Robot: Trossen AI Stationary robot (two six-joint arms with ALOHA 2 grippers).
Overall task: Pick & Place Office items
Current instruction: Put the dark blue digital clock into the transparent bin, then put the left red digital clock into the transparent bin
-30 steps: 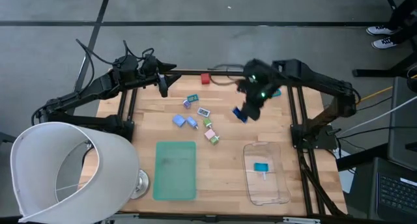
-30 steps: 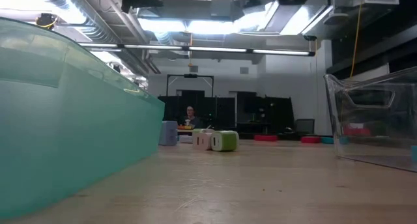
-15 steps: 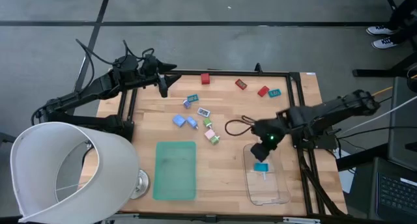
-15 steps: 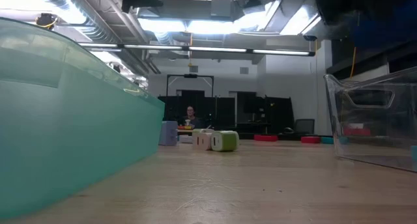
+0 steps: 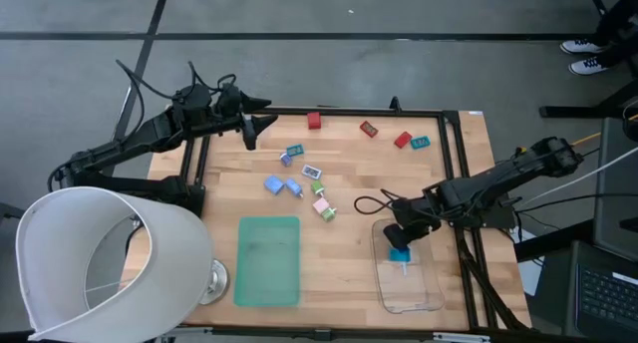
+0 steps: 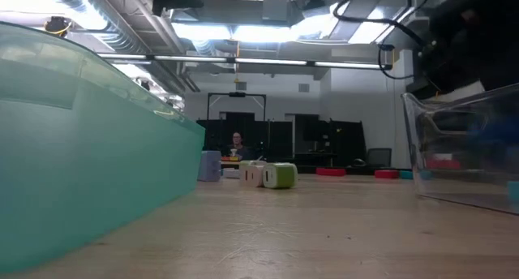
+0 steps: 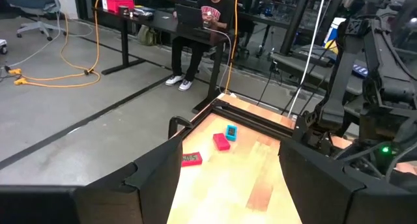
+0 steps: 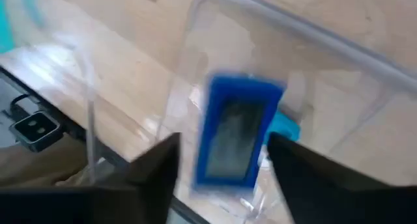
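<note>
While my right gripper hangs over the upper end of the clear plastic tray in the lower right of the high view, I log the contents. In the right wrist view its two dark fingers stand apart with a dark blue piece between them, inside the tray walls; I cannot tell whether the pads touch it or it is free. A teal piece with a white stub below it lies on the tray floor, showing behind the blue one in the wrist view. So the tray holds one teal piece, with the blue one in or just above it.

The green tray, lower centre-left, carries nothing.

Loose office items on the table, by my count in the high view:
- red pieces, three: one at top centre, two at upper right
- teal, two: one upper right, one upper centre
- blue, three, clustered at centre
- one with a white label
- light green, one
- pink with green, one

My left gripper waits off the upper left corner of the table, jaws apart and empty, as its wrist view shows. A white lampshade fills the lower left.
</note>
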